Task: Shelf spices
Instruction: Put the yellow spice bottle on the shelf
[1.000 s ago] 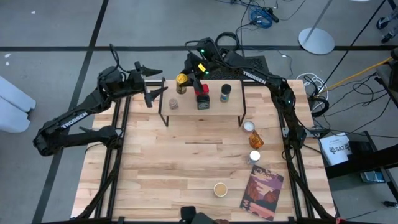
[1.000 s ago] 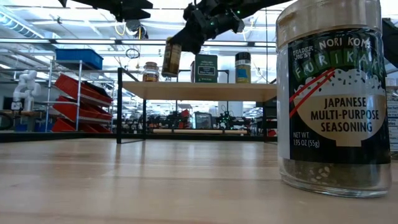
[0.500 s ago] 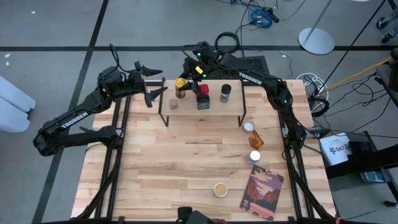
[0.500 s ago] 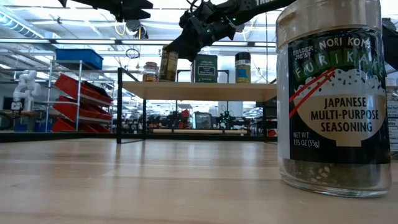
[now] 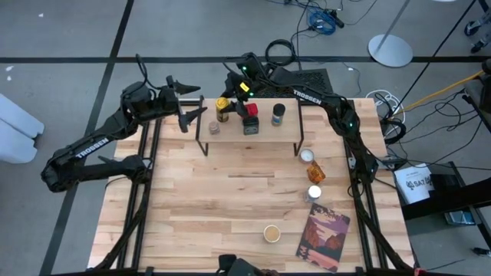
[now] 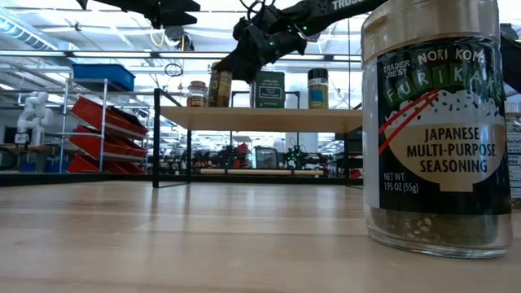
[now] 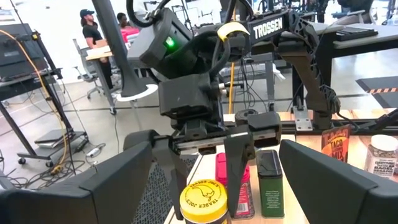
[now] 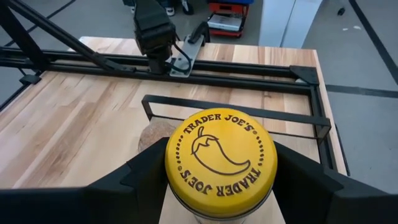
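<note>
The shelf (image 5: 249,136) stands at the table's far side. On its plank are a tan-topped jar (image 5: 213,127), a red-topped tin (image 5: 250,110), a dark green tin (image 6: 269,89) and a black-topped jar (image 5: 278,113). My right gripper (image 5: 224,105) is shut on a yellow-topped jar (image 8: 221,158) at the plank's left end, between the tan-topped jar and the tins. My left gripper (image 5: 189,112) hangs open beside the shelf's left end, holding nothing. More spices stand on the table to the right: a white-topped jar (image 5: 307,156), an orange-labelled one (image 5: 316,172) and another white-topped one (image 5: 314,192). My right gripper pinches the yellow-topped jar between its two fingers (image 7: 239,163), one on each side of the jar just under the lid's rim (image 8: 169,180). The fingers slant down from the far right. The jar stands nearly upright, its base (image 6: 218,104) down at the plank; whether it rests there I cannot tell.
A tan-topped jar (image 5: 271,232) and a picture-covered book (image 5: 323,236) lie near the front right. A furikake jar (image 6: 435,122) stands close before the low camera. The table's left and middle (image 5: 192,199) hold bare wood. The shelf's right end (image 5: 295,123) has free plank.
My right gripper has gone down and a little toward the shelf's left end with the yellow-topped jar. The jar, tilted and clear of the plank a second ago, now stands nearly upright with its base down at the plank.
</note>
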